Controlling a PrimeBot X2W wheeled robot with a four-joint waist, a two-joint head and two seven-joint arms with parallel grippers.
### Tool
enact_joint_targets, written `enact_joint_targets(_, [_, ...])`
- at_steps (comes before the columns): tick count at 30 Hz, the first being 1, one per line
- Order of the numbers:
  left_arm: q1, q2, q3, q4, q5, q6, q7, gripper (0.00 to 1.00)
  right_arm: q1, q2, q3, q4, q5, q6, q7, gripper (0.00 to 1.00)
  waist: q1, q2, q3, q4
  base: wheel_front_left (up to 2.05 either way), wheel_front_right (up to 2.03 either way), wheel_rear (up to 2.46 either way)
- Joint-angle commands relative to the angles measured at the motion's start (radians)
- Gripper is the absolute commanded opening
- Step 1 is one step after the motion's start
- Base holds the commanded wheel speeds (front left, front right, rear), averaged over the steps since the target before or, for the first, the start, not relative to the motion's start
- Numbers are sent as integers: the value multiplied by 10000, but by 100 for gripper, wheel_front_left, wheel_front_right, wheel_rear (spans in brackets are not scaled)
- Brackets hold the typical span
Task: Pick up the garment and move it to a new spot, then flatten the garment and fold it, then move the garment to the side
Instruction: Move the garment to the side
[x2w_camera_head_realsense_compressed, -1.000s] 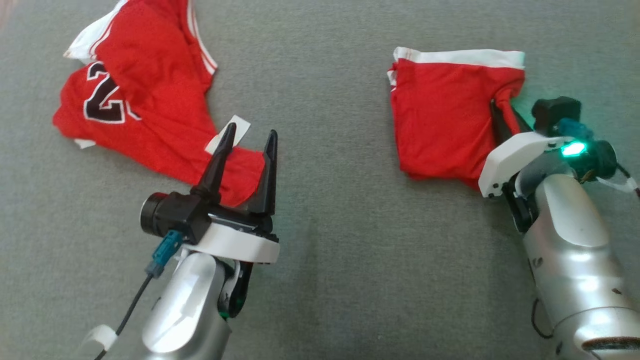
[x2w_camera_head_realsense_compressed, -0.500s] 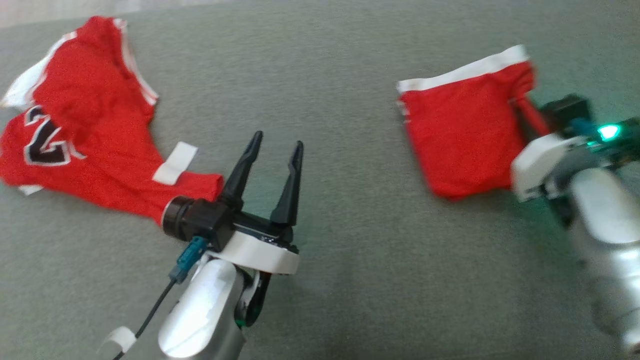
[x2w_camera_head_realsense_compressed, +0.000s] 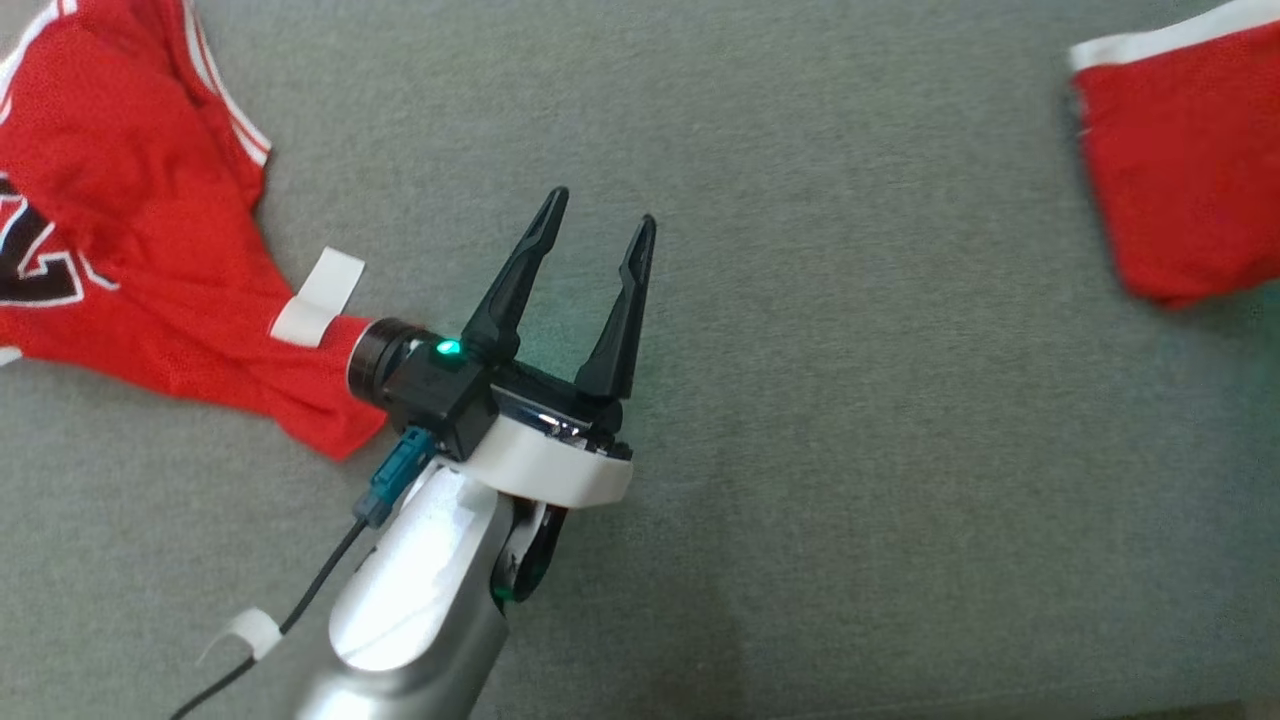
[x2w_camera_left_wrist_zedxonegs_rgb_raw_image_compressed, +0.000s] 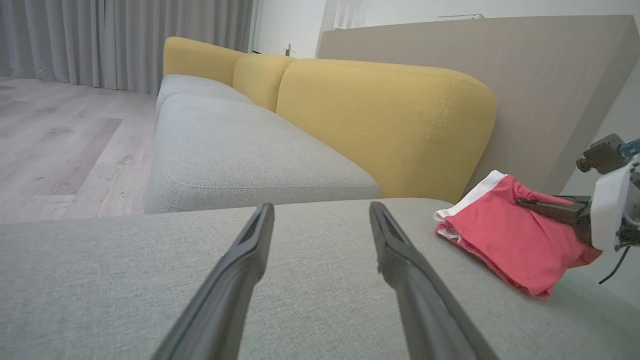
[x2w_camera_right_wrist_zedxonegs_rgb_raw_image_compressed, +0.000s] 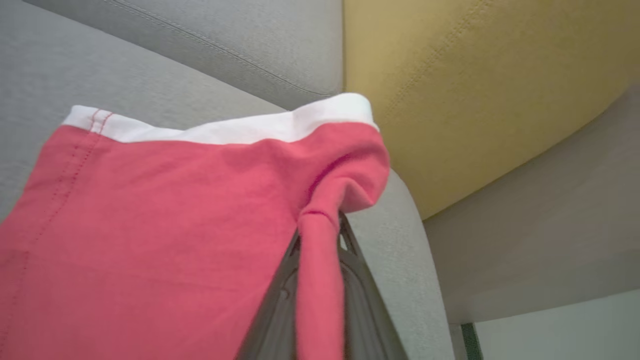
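Jaws of left gripper (x2w_camera_head_realsense_compressed: 603, 206) spread over open grey fabric cushion (x2w_camera_head_realsense_compressed: 850, 420); right gripper (x2w_camera_right_wrist_zedxonegs_rgb_raw_image_compressed: 322, 227) clamps folded red white-banded garment (x2w_camera_head_realsense_compressed: 1180, 160), cropped at head view's edge

Head view: soft, even daylight with no hard shadows. Faint shade lies on the grey cushion (x2w_camera_head_realsense_compressed: 850, 450) beside the silver forearm (x2w_camera_head_realsense_compressed: 420, 600), which carries white glare. A green lamp (x2w_camera_head_realsense_compressed: 447, 348) on the left gripper (x2w_camera_head_realsense_compressed: 604, 205) tints nearby fabric. The folded red garment (x2w_camera_head_realsense_compressed: 1190, 170) at far right is smeared.
Left wrist view: bright and flat, near fingers (x2w_camera_left_wrist_zedxonegs_rgb_raw_image_compressed: 240, 280) out of focus.
Right wrist view: cloth washed pinkish, dark fingers (x2w_camera_right_wrist_zedxonegs_rgb_raw_image_compressed: 272, 310) blurred.
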Motion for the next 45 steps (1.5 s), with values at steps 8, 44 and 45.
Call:
enact_joint_targets(8, [-359, 81, 372, -369, 59, -18, -51, 100, -213, -379, -973, 150, -162, -9, -6, 0, -1, 0, 396, 322, 0, 0, 0])
enact_joint_targets(44, [2092, 119, 3159, -292, 430, 96, -51, 100, 1889, 3477, -1035, -2751, 2125, -9, -1429, 100, -1, 0, -3064, 470, 0, 0, 0])
enact_joint_targets(45, [2221, 117, 3217, -281, 442, 63, -51, 100, 2171, 3614, -1075, -2960, 2175, -9, -1463, 100, -1, 0, -3144, 514, 0, 0, 0])
